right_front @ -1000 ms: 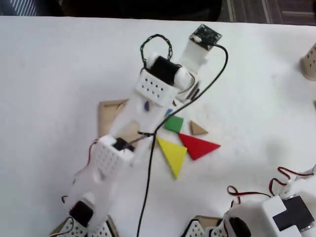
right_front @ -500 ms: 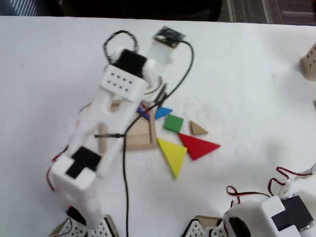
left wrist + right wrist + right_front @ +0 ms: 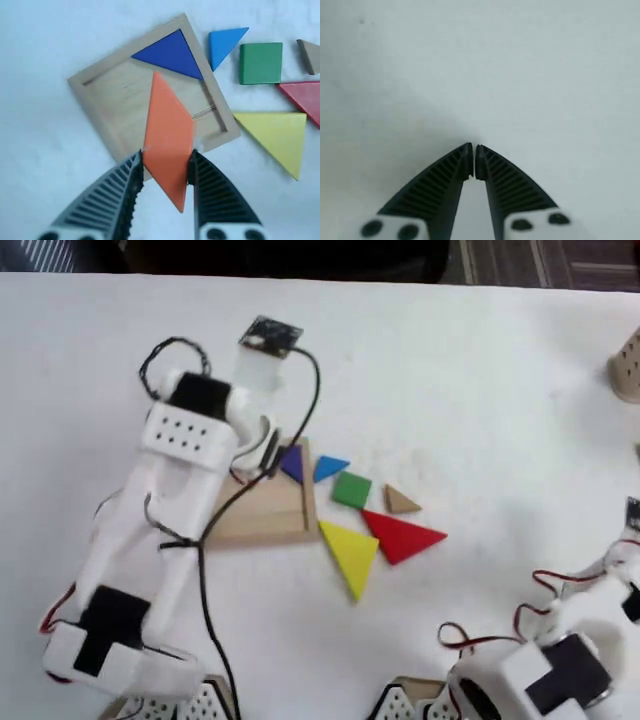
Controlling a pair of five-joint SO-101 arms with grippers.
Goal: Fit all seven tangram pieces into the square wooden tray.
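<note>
High view: worktop (image 3: pixel 500 360) bright, evenly lit from overhead, white surface close to washed out, no hard glare. Shadows beside left arm (image 3: pixel 170 490) soft, faint. Broad dim patch on worktop around right pincer (image 3: pixel 473 161).

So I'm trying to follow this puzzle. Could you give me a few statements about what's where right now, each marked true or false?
1. The left arm's jaws are clamped on the orange piece. True.
2. The dark blue triangle lies outside the wooden tray. False: it sits inside the tray, tucked into a corner.
3. The green square is in the tray. False: it lies on the table beside the tray.
4. The right arm's jaws are shut with nothing between them. True.
5. The yellow triangle lies on the table outside the tray. True.
</note>
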